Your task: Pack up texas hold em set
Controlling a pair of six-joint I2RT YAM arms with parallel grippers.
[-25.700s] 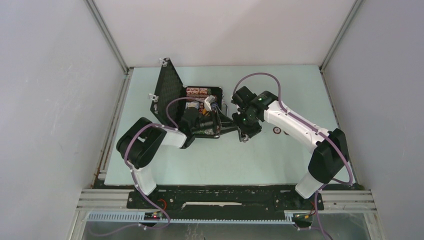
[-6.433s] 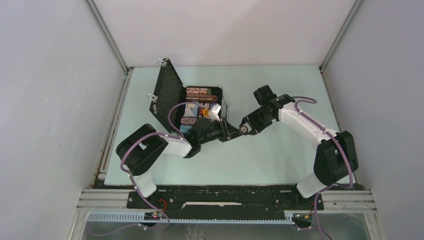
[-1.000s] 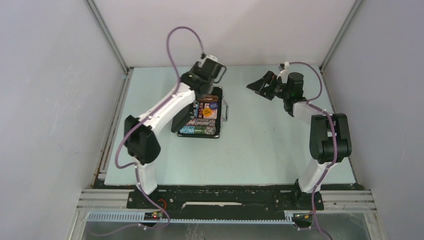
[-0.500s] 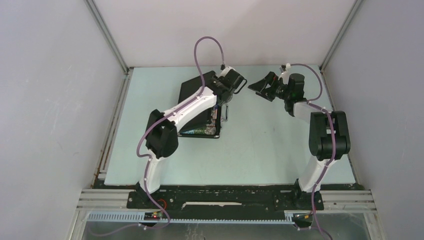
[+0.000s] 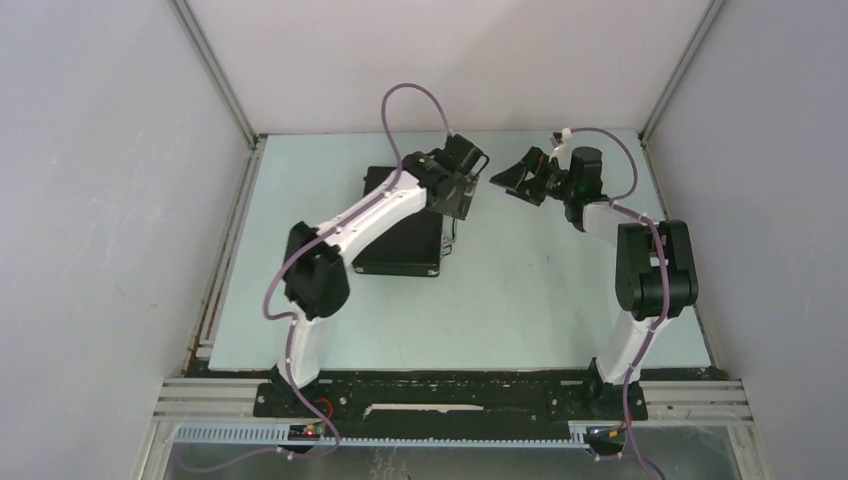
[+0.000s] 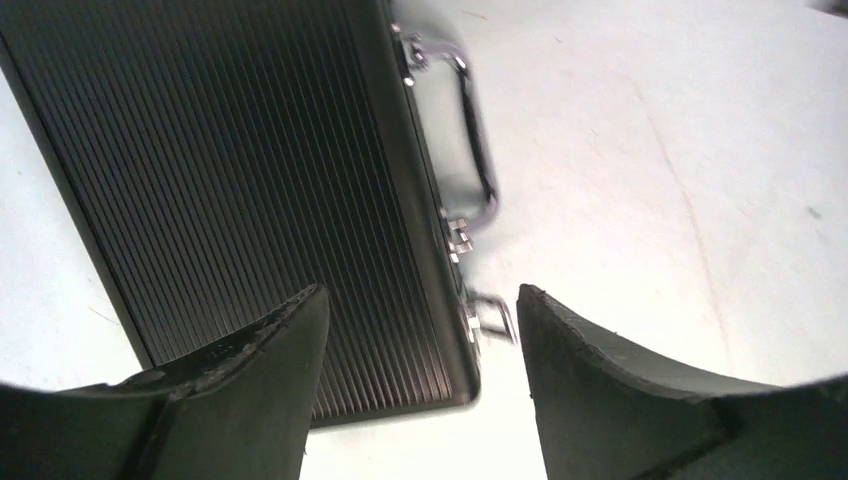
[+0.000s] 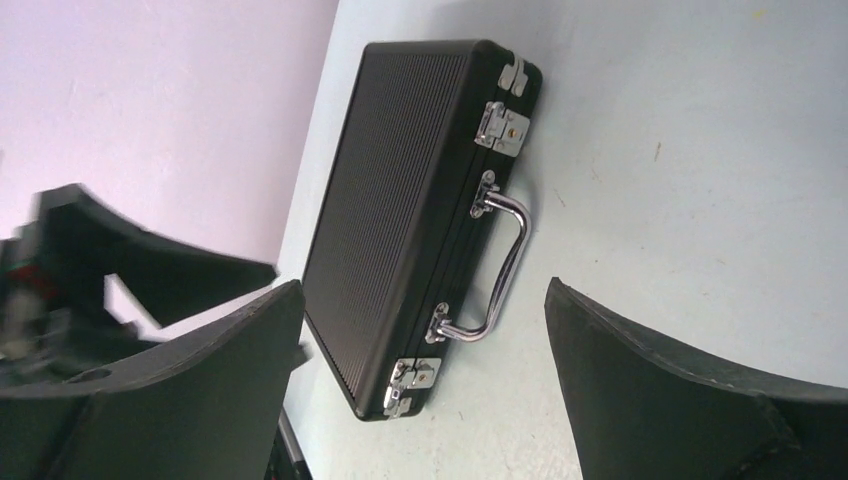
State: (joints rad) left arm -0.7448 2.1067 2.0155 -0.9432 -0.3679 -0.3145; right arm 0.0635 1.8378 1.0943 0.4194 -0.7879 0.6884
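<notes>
Pale green surface point(image 5: 520, 300) enclosed on three sides by plain white walls point(image 5: 100, 200); aluminium corner posts point(image 5: 215, 70); slotted rail point(image 5: 440, 437) along the near edge. Lighting even and diffuse.

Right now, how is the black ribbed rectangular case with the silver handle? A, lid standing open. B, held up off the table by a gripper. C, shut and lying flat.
C: the black ribbed rectangular case lies flat on the pale table, lid down, its silver handle along one side.
</notes>
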